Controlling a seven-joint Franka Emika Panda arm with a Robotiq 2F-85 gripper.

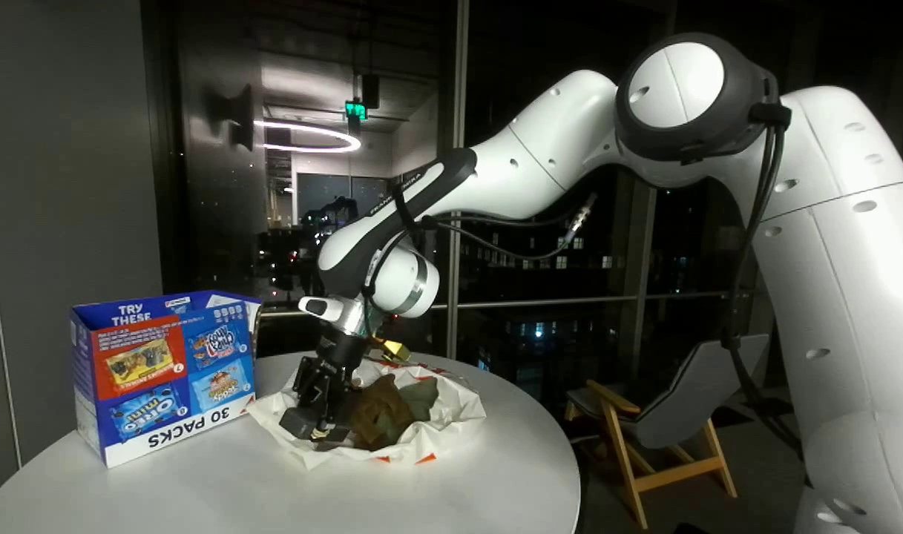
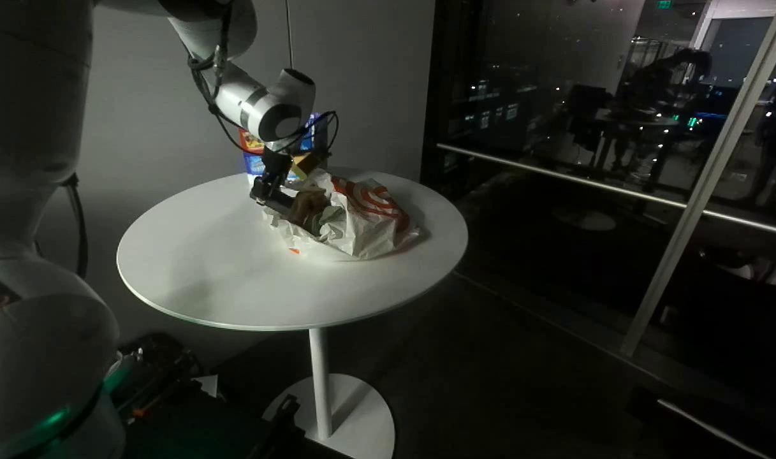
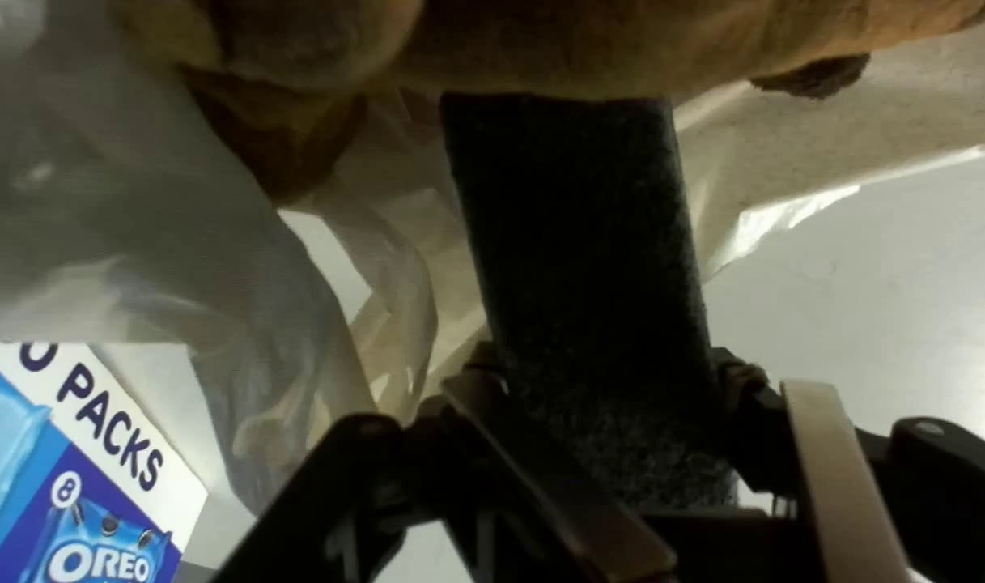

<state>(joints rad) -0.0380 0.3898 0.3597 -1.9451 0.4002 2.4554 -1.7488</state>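
Gripper (image 3: 609, 372), black and two-fingered, pinches a black, fuzzy, rectangular block (image 3: 569, 243) in the wrist view; a soft-looking brown thing (image 3: 541, 48) shows just ahead. In an exterior view, a crumpled white bag (image 1: 462, 410) spreads beneath the gripper, a blue cardboard snack box (image 1: 165, 378) nearby. In an exterior view, the bag's red-printed part (image 2: 378, 201) lies beside the gripper. Holding the block seems the step in hand; moving it probably calls for clearing the bag.

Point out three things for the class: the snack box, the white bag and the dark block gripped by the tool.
Snack box (image 1: 175, 377), in an exterior view: its printed panel.
White bag (image 2: 365, 229), in an exterior view: its crumpled side.
Dark block (image 3: 589, 291), in the wrist view: its broad face.
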